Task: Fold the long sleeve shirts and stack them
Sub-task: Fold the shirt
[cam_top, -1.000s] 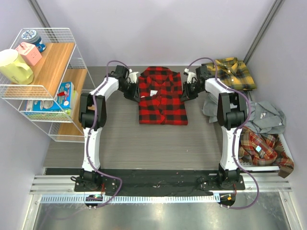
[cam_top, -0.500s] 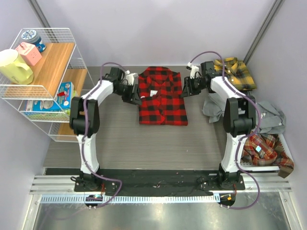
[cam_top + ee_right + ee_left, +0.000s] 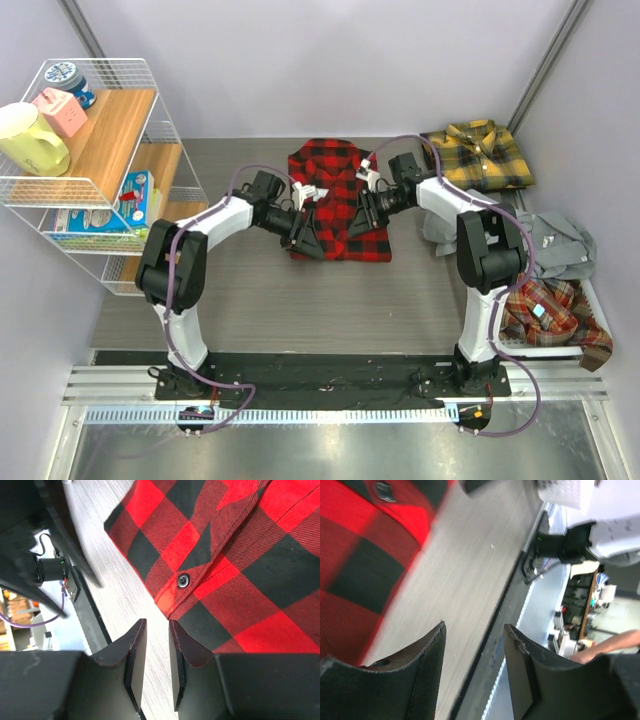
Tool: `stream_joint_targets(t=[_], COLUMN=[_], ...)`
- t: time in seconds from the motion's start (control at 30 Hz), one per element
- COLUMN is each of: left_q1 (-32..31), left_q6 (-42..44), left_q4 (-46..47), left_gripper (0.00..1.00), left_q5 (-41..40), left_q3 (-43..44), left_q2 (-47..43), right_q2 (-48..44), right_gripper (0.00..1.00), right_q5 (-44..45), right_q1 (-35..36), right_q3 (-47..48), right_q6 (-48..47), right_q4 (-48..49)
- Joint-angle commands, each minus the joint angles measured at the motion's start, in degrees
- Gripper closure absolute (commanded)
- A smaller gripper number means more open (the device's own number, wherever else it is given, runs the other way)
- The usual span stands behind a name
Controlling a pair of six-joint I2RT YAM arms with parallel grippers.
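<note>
The red-and-black check shirt (image 3: 340, 165) lies folded at the middle of the table, collar to the far side. My left gripper (image 3: 309, 242) hovers over its near left corner, open with nothing between the fingers; its wrist view shows the gripper (image 3: 475, 630) over bare table, the red cloth (image 3: 350, 555) off to one side. My right gripper (image 3: 360, 220) is over the shirt's near right part, jaws a narrow gap apart and empty; in its wrist view the gripper (image 3: 157, 625) sits just off a hem with a dark button (image 3: 183, 580). The yellow-and-black plaid shirt (image 3: 482, 155) lies folded at the back right.
A grey shirt (image 3: 555, 245) and an orange-brown plaid shirt (image 3: 550, 310) lie crumpled in a white bin (image 3: 598, 300) at the right edge. A wire rack (image 3: 150, 120) with a yellow jug (image 3: 30, 140) and boxes stands at the left.
Both grippers opened, left the sides of the red shirt and swung inward and nearer, over its near part. The shirt itself has stayed put.
</note>
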Motion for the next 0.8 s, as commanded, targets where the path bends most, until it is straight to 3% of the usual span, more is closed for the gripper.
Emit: stream_joint_targets(t=[0.0, 0.13, 0.27, 0.43, 0.53, 0.67, 0.77], left_q1=[2.4, 4.5, 5.7, 5.9, 6.1, 6.0, 5.9], left_q6=[-5.9, -4.3, -2.6, -0.4, 3.2, 4.0, 1.2], left_q4=[7.2, 3.2, -0.5, -2.3, -2.4, -2.7, -0.5], left_gripper=[0.50, 0.51, 0.51, 0.50, 0.50, 0.49, 0.48], left_q5=[-4.9, -10.3, -13.9, -11.1, -6.2, -4.7, -6.6], left_q3=[1.8, 3.1, 2.6, 0.7, -0.3, 5.7, 11.1], left_q2=[6.6, 14.6, 17.1, 12.9, 5.3, 1.7, 6.3], right_q2=[3.7, 9.3, 12.9, 11.0, 6.7, 2.2, 2.6], right_gripper=[0.71, 0.71, 0.72, 0.69, 0.63, 0.59, 0.58], right_q5=[-1.3, 1.2, 3.2, 3.4, 1.8, -1.9, -2.1], right_q1=[-0.5, -0.5, -0.5, -0.2, -1.1, -1.5, -1.6], right_q3=[0.1, 1.4, 1.4, -0.2, 2.7, 5.8, 6.6], right_q6=[-0.2, -0.2, -1.5, -1.9, -2.8, -2.2, -0.6], right_q4=[1.4, 1.7, 1.8, 1.4, -1.1, -3.3, -0.8])
